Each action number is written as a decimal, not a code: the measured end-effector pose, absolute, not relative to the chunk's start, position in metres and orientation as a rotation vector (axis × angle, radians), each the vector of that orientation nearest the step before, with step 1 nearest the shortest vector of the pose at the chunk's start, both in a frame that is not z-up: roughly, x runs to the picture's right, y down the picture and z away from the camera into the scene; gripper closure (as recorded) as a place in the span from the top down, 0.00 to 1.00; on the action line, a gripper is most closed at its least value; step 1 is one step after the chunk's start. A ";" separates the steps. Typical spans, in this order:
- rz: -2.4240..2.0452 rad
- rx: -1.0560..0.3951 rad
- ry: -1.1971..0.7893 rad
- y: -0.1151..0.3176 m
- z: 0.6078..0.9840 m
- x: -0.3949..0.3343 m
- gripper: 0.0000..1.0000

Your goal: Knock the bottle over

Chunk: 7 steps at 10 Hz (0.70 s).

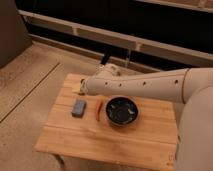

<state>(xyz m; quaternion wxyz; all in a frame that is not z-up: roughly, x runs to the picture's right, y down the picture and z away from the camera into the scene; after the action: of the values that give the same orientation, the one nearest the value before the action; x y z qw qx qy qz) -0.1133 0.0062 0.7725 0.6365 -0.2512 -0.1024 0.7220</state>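
The arm [145,85] stretches left along the far side of a table [100,145], its gripper [80,90], spread or closed I cannot tell, well above the far-left corner, likely placed to sweep the bottle, seemingly hidden behind it.

End effector [80,91] at the table's [100,144] far-left edge; block [78,107], red stick [98,109], bowl [121,120] obstruct the middle; front strip free

One camera looks steeply down from high on the robot's side, with the white arm [150,85] reaching in from the right foreground. The whole wooden bench [100,142] fits in the frame at middle range. The end effector [80,90] is over the bench's far-left part, and the floor [30,75] spreads to its left.
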 end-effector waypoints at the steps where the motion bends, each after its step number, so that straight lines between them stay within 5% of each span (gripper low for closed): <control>1: 1.667 -0.577 -0.247 0.000 0.779 -0.108 0.65; 7: 1.740 -0.565 -0.215 -0.029 0.830 -0.058 0.65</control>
<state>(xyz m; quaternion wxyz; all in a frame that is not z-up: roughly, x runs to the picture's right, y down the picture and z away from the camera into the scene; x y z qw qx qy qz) -0.0582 -0.0288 0.8298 0.6051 -0.2444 -0.0929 0.7520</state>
